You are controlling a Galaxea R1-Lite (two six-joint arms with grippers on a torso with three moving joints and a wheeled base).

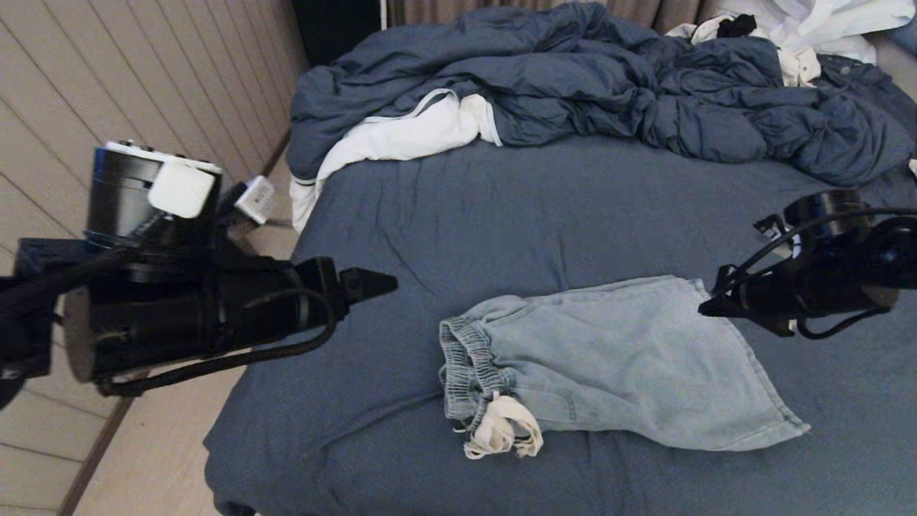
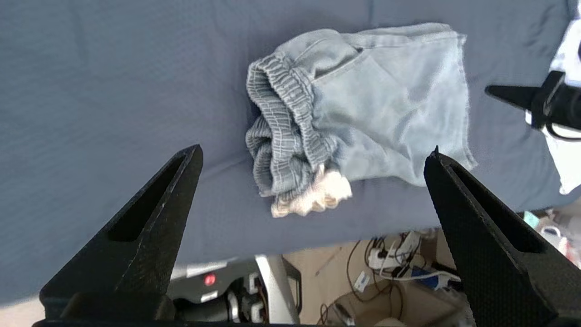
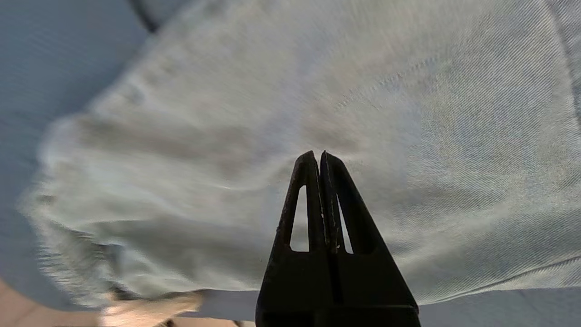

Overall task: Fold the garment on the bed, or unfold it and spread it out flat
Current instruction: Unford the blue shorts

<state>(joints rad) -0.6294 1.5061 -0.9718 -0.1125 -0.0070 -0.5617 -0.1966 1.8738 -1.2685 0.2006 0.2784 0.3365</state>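
Note:
The pale blue denim shorts (image 1: pixel 623 358) lie doubled over on the dark slate-blue bed (image 1: pixel 466 215), toward its near edge. Their gathered waistband (image 1: pixel 466 365) faces left and the white drawstring (image 1: pixel 501 430) is bunched at the near corner. My left gripper (image 1: pixel 372 283) hovers to the left of the shorts, above the sheet. In the left wrist view it (image 2: pixel 315 152) stands wide open and empty, with the shorts (image 2: pixel 386 104) beyond its fingers. My right gripper (image 1: pixel 706 309) sits at the shorts' far right corner. It (image 3: pixel 317 154) is shut, empty, just over the denim (image 3: pixel 227 136).
A bulky dark blue duvet (image 1: pixel 609 86) is heaped across the far side of the bed. A white garment with thin dark trim (image 1: pixel 401 136) lies at its left end. More white clothing (image 1: pixel 824 21) lies far right. Cables (image 2: pixel 399 268) lie on the floor below the bed's near edge.

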